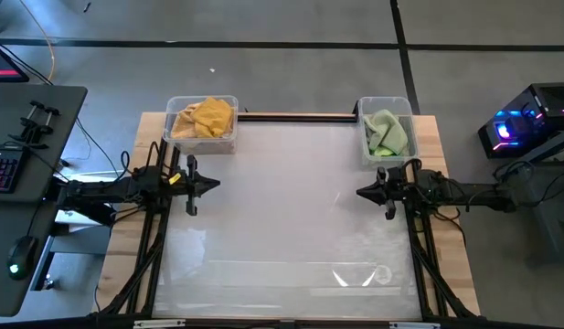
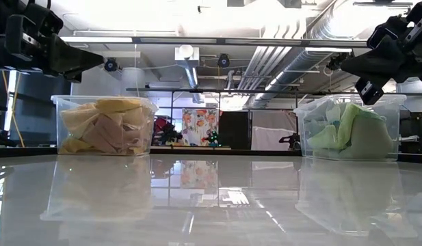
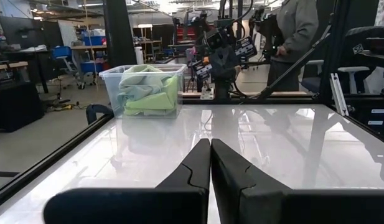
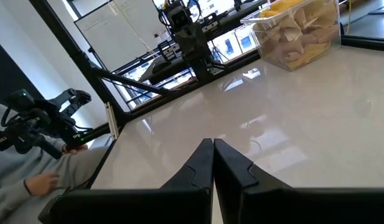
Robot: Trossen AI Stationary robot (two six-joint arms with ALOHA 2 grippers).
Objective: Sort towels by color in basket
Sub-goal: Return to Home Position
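A clear bin [image 1: 203, 125] at the table's far left holds mustard yellow, salmon and pale orange towels [image 2: 104, 127]; these also show in the right wrist view [image 4: 299, 32]. A second clear bin [image 1: 386, 132] at the far right holds light and sage green towels [image 2: 347, 132], seen too in the left wrist view [image 3: 148, 89]. My left gripper [image 1: 218, 185] hovers shut above the table's left side, near the yellow bin. My right gripper [image 1: 359, 193] hovers shut above the right side, near the green bin. Both hold nothing.
The glossy white tabletop [image 1: 291, 219] lies bare between the arms. A desk with keyboard and mouse [image 1: 16, 174] stands left of the table, and a lit computer [image 1: 519, 128] right of it. A person's hand [image 4: 39, 183] and a standing person [image 3: 297, 31] show beyond the table.
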